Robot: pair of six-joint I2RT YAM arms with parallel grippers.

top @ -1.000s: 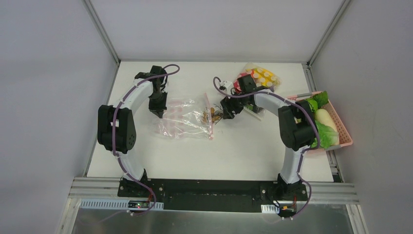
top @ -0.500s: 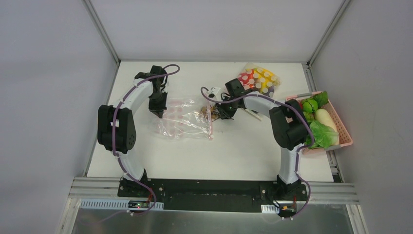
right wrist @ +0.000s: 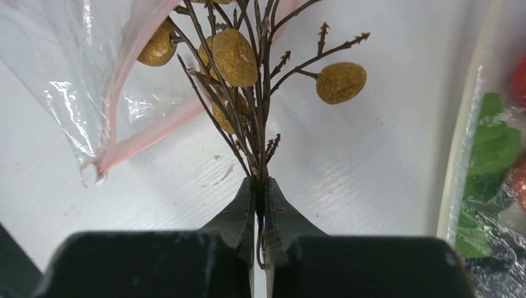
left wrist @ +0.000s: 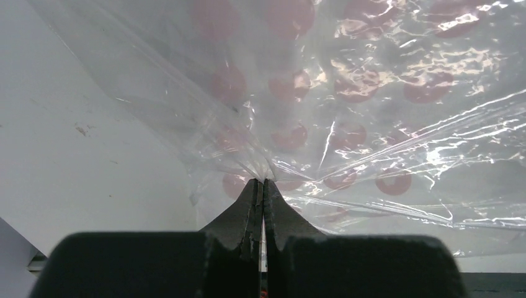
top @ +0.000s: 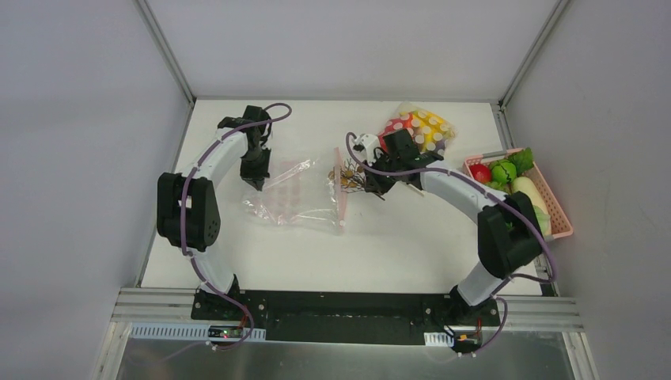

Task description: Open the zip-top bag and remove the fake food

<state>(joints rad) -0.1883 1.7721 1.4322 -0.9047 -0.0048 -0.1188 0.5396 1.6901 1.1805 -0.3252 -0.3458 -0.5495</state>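
Observation:
The clear zip-top bag point(top: 294, 195) with pale pink dots lies left of centre, its pink zip strip point(top: 339, 190) facing right and gaping. My left gripper point(top: 257, 184) is shut on the bag's far-left film point(left wrist: 347, 93), which bunches at the fingertips point(left wrist: 254, 192). My right gripper point(top: 373, 184) is shut on the stem of a brown twig bunch with yellow-brown berries point(right wrist: 236, 56). This piece of fake food pokes through the bag's mouth, past the zip strip point(right wrist: 155, 133). More fake food, a red apple point(top: 480, 172), a green fruit point(top: 503, 171) and a white radish point(top: 526, 190), lies in the pink basket.
The pink basket point(top: 557, 212) sits at the table's right edge, beside my right arm's elbow. A white-dotted clear bag point(top: 421, 127) of red, yellow and orange items lies at the back, just behind my right gripper. Its edge and a green leaf point(right wrist: 490, 149) show on the right in the right wrist view.
My right gripper has closed on the twig stem, and that arm's elbow has swung right, uncovering the apple in the basket. The bag's zip end has shifted slightly. My left gripper holds as before.

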